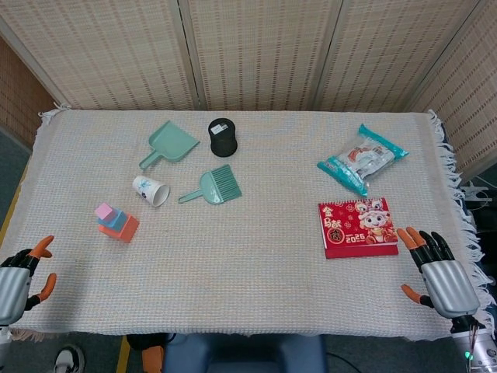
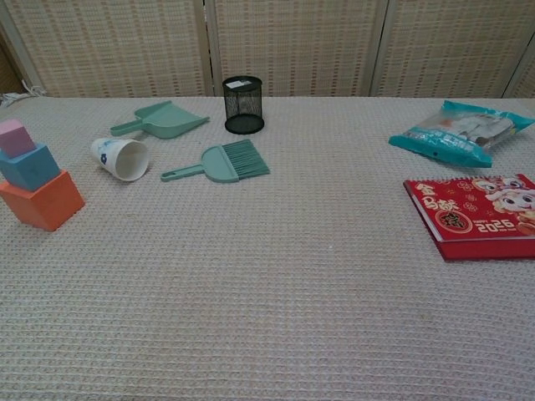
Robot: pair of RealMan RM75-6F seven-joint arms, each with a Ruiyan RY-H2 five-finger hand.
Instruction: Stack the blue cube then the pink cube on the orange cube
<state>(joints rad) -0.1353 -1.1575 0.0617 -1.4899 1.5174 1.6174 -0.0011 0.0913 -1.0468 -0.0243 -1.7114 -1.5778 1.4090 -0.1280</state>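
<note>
A pale woven cloth (image 1: 256, 256) with fringed ends covered the table, and folding screens of woven reed (image 1: 256, 50) closed off the room behind it. Spread over the cloth lay a green dustpan (image 1: 171, 144), a black mesh pen cup (image 1: 223, 137), a small green brush (image 1: 213, 187), a paper cup (image 1: 151, 190) tipped on its side, a teal snack bag (image 1: 361, 158) and a red 2026 calendar (image 1: 356, 226).

Near the left edge of the table stood the stack: the orange cube (image 2: 42, 199) sat on the cloth, the blue cube (image 2: 28, 165) rested on top of it, turned slightly out of line, and the pink cube (image 2: 15, 137), smallest of the three, sat on the blue one. Nothing touched the stack.

The left hand (image 1: 17, 272) hung at the near left corner of the table, well apart from the cubes, its fingers spread wide and holding nothing. The right hand (image 1: 443, 276) hung at the near right corner, just beside the calendar's lower corner, back upward, its orange-tipped fingers (image 1: 409, 237) fanned out and likewise empty.
</note>
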